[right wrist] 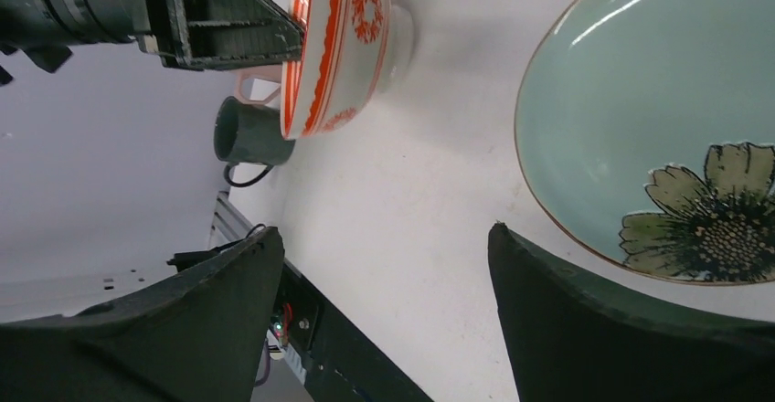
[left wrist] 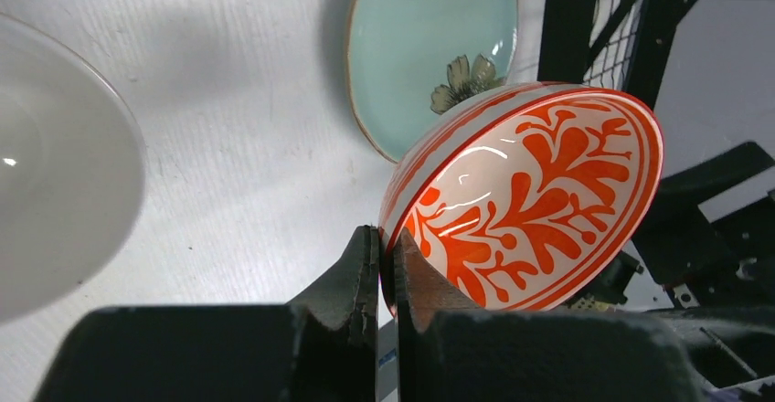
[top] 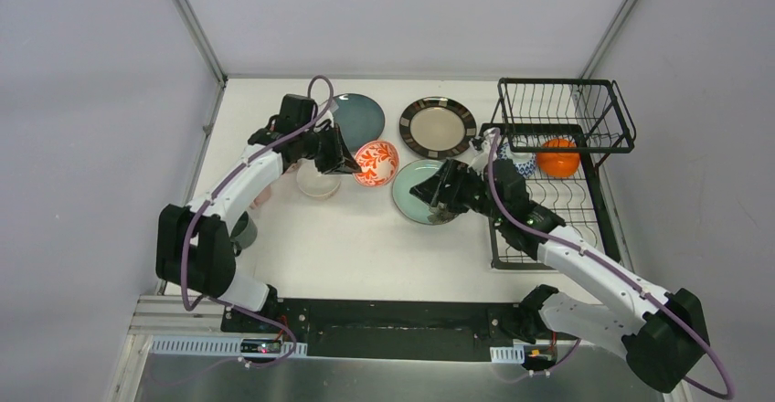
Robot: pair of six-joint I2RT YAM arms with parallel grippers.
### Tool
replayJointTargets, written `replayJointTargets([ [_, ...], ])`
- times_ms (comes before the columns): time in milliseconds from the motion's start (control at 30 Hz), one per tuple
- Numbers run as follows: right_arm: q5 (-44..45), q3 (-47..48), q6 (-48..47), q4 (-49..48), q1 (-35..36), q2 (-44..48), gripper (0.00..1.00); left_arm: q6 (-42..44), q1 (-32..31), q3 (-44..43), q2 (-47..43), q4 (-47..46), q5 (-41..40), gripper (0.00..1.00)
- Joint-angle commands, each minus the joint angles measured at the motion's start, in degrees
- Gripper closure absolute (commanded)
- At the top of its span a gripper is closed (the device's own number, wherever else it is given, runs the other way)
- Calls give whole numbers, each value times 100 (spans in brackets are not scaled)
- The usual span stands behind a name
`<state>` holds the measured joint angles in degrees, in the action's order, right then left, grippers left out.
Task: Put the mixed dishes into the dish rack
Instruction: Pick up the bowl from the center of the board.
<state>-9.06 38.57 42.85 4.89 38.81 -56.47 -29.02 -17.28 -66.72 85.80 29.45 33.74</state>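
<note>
Your L gripper (left wrist: 384, 239) pinches the glossy red-patterned bowl (left wrist: 530, 201) by its rim, tilted mid-frame beside the smooth mint plate (right wrist: 640, 100), R gripper (right wrist: 382, 236) gaping over it, wire dish rack (top: 548, 100) far right.

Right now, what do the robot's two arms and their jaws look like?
The left arm and right arm match: glossy white link covers between bulky black joint housings, on black bases. A thin purple cable runs along the outside of each in loose loops. The jaws are thick matte-black wedges. No markings show.
</note>
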Motion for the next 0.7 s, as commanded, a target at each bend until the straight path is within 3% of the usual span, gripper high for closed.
replayJointTargets([
  [0,-290,76,504,-1141,-63,52,14,-31,-39,184,-533,-903,602,100],
  [433,-711,-282,1228,-2805,-119,-571,2,266,-39,665,-986,-1657,1243,100],
  [667,-1069,-179,1306,-3304,-123,-1091,2,125,-39,649,-855,-1736,1760,100],
])
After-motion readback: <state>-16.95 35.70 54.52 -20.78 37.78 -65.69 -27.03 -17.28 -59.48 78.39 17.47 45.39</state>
